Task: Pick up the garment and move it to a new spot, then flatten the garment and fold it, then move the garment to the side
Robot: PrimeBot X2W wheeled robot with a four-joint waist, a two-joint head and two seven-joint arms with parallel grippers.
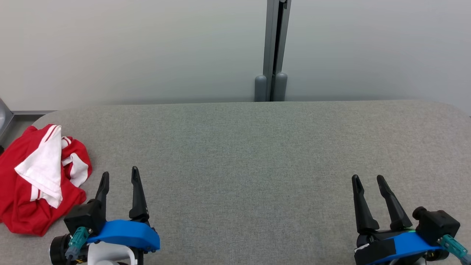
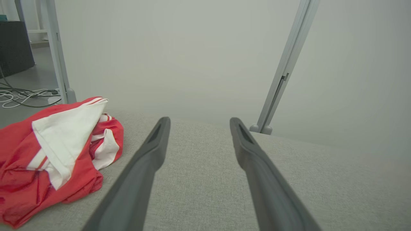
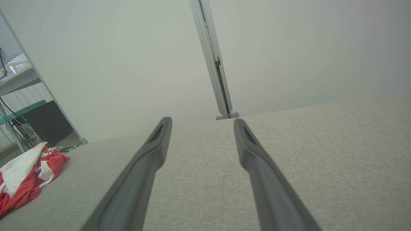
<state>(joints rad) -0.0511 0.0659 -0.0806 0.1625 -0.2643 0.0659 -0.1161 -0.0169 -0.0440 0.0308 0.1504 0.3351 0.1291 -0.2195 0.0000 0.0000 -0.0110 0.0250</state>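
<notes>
The garment is a crumpled red and white piece lying in a heap at the left end of the grey padded table, partly over its edge. My left gripper stands open just to the right of the heap, apart from it, with nothing between its fingers. In the left wrist view the garment lies left of the open left gripper. My right gripper stands open near the front right, far from the cloth. In the right wrist view the right gripper is open and the garment shows at the far left.
A pale wall runs behind the table, with a grey upright post at its middle. Left of the table are a metal frame leg, loose cables on the floor and a dark cabinet.
</notes>
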